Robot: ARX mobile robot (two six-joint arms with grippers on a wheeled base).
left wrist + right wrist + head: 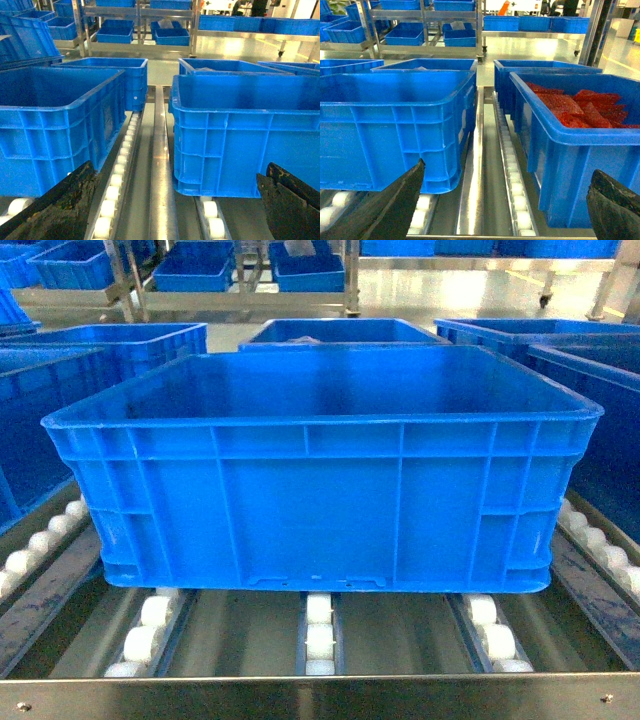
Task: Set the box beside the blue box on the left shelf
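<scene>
Centrally, the box point(320, 470) sits on the middle rack's point(320, 695) white rollers, free of both grippers. It looks empty, stiff and probably light; take hold under its thick rim at each end. Your left gripper point(175, 200) and right gripper point(505, 200) stand wide apart, holding nothing. Neighbouring crates flank it closely: an empty one point(55, 125) and one holding red material point(575, 145), limiting finger clearance.

floor point(450, 290): glossy, pale | rear racks point(427, 15): steel, blue bins | lighting: bright, probably overhead
</scene>
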